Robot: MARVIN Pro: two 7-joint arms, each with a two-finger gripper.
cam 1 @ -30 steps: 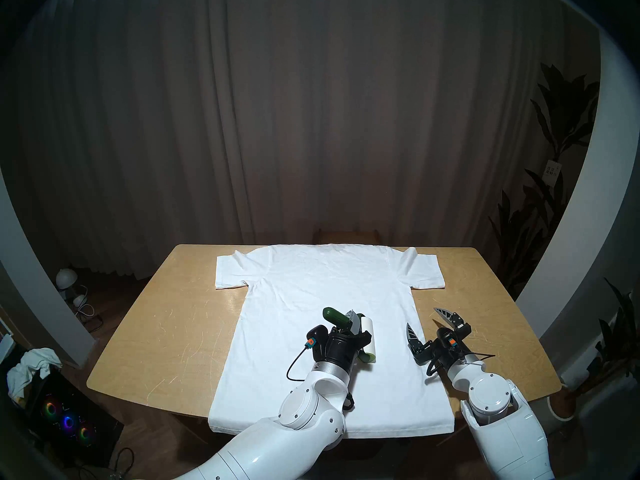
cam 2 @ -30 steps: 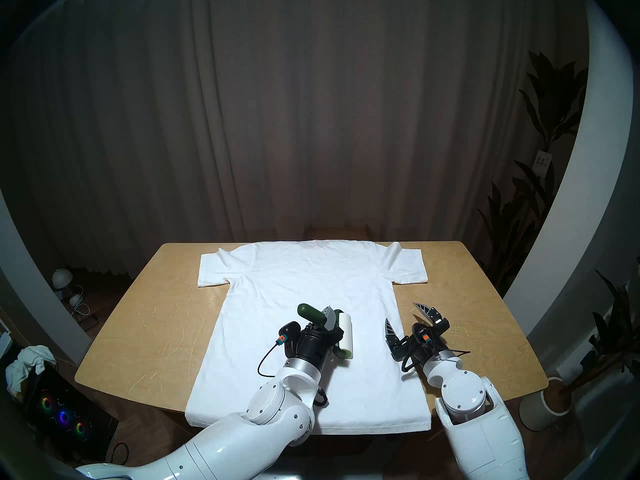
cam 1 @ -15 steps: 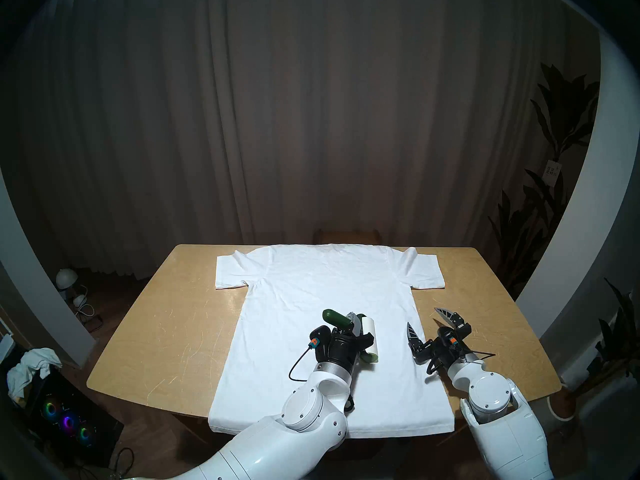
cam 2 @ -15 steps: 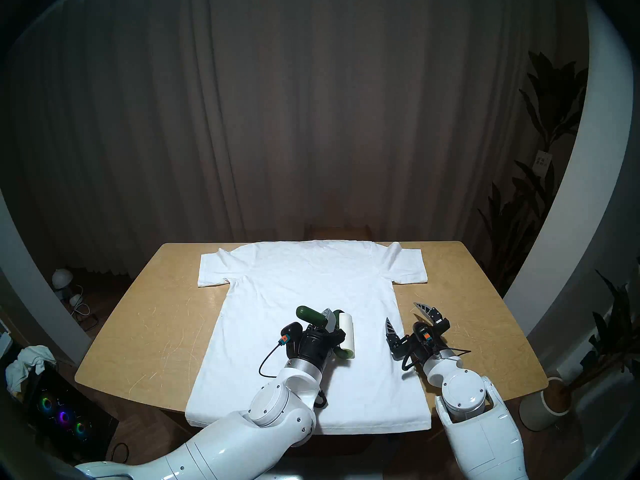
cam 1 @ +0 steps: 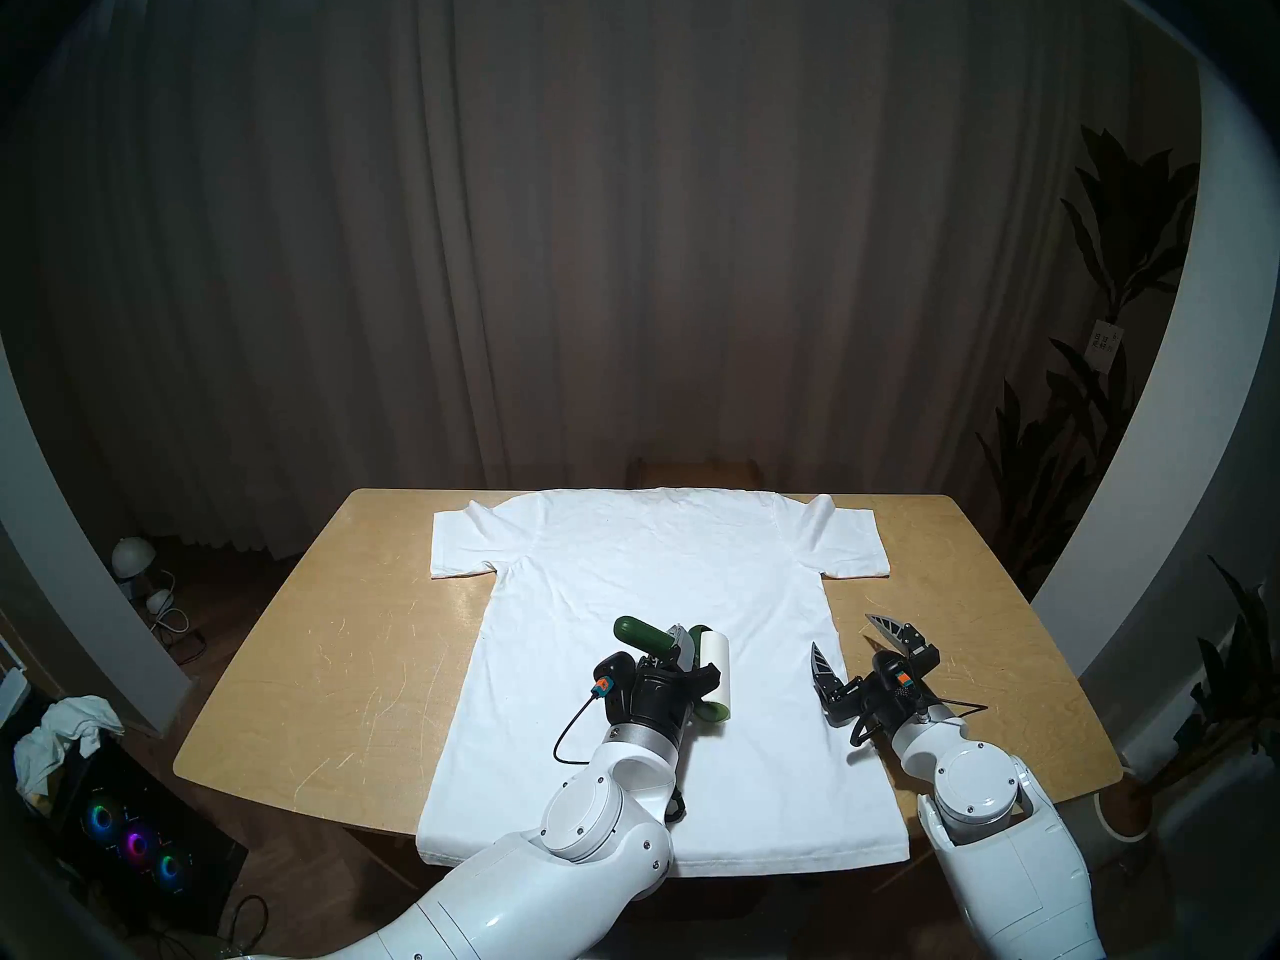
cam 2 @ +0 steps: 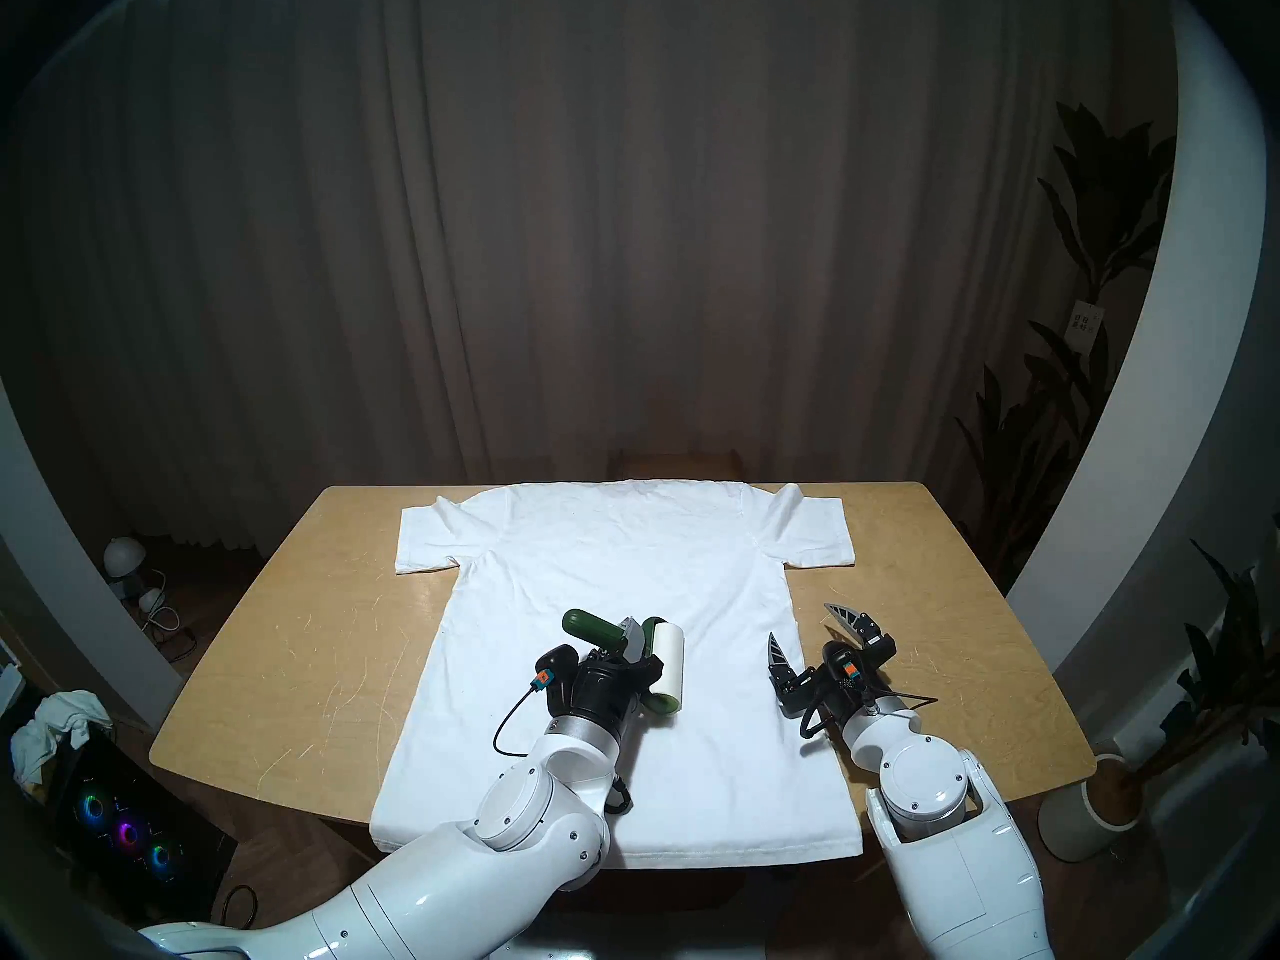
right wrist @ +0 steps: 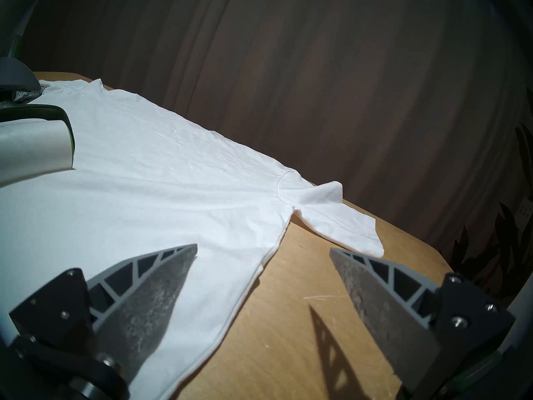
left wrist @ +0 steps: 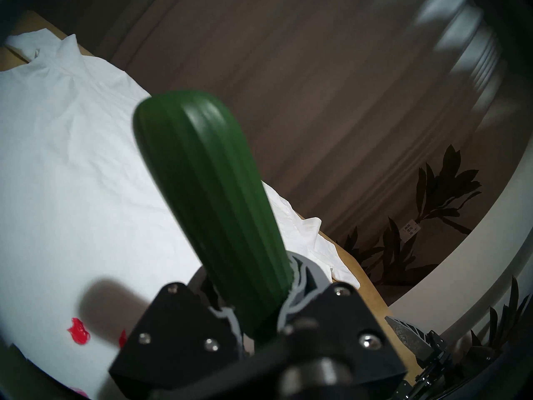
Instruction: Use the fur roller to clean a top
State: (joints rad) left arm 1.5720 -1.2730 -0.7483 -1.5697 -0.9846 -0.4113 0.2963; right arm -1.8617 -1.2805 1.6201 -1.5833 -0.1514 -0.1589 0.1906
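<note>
Left gripper (cam 1: 682,650) fingers clamped, arm reaching forward, right gripper (cam 1: 850,638) fingers spread, hovering low

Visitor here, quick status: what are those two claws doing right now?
Left end effector shut on lint roller, white cylinder resting on the T-shirt. Right end effector open, empty, at shirt's right edge. Nothing in the way.

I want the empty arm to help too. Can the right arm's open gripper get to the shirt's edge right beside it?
Probably yes. The right gripper is open and empty, straddling the side edge of the plain white short-sleeved T-shirt on the wooden table; nothing lies between them.
</note>
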